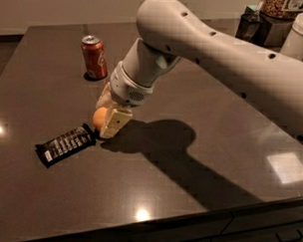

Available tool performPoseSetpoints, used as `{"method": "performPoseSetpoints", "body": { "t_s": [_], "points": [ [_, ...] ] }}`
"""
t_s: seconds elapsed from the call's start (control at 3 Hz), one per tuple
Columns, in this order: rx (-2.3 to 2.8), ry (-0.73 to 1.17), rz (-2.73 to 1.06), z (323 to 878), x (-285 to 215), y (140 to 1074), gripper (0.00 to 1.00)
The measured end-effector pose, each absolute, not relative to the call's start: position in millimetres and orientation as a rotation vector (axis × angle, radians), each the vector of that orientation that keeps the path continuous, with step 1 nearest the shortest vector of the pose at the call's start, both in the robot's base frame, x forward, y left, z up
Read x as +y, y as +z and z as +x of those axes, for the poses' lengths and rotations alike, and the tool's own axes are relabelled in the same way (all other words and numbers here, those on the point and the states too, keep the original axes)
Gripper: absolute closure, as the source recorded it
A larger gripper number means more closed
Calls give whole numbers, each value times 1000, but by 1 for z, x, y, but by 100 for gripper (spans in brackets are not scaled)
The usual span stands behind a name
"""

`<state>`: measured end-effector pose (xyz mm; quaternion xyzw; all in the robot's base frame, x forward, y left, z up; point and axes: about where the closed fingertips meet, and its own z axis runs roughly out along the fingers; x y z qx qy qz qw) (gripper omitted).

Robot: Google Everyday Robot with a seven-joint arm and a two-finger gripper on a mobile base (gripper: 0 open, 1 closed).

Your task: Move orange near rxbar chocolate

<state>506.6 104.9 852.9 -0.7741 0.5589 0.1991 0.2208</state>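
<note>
The orange (pixel 98 118) is a small round fruit low over the dark table (pixel 200 144), just right of the rxbar chocolate (pixel 65 145), a flat black wrapper with white lettering lying at a slant. My gripper (pixel 109 116) hangs from the big white arm and is opening around the orange, with one finger behind it and one finger (pixel 115 122) in front of it. The orange is about at table level, close to the bar's right end.
A red soda can (pixel 94 57) stands upright behind the gripper, toward the table's far left. Dark containers (pixel 264 25) and a white bin (pixel 300 36) stand at the back right. The table's front edge runs along the bottom.
</note>
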Motion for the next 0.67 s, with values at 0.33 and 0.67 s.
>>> {"method": "performPoseSetpoints", "body": {
  "t_s": [0.33, 0.67],
  "points": [
    [1544, 551, -2142, 506, 106, 853, 0],
    [1544, 551, -2142, 506, 106, 853, 0]
  ]
}}
